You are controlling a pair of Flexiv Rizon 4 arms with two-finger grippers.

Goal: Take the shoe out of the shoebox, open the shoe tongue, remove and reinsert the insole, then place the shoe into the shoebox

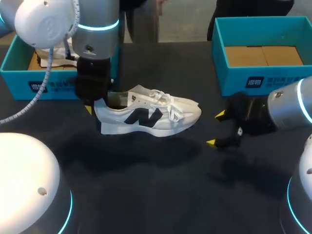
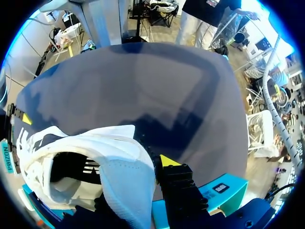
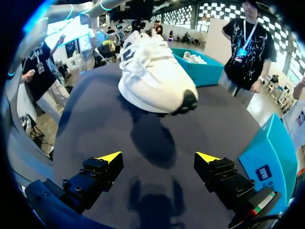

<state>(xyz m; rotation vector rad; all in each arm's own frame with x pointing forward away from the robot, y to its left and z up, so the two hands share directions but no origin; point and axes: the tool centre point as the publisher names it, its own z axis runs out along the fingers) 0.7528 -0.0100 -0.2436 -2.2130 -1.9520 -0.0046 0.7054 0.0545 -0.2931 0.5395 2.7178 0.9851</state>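
White shoe point(image 3: 152, 78) sits ahead of spread end effector point(image 3: 158, 156).

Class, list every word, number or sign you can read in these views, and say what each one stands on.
On the left shoebox front: white print, too blurred to read.
On the right shoebox front: white print, too blurred to read.
On the shoe side: a large dark N, no words; heel print too small to read.
The N can be quoted with confidence.

White shoe point(image 1: 146, 114), matt cloth upper finely perforated at the heel, held above a smooth matt tabletop point(image 1: 146, 195); beyond the shoe's toe, a teal cardboard shoebox point(image 1: 287, 75).
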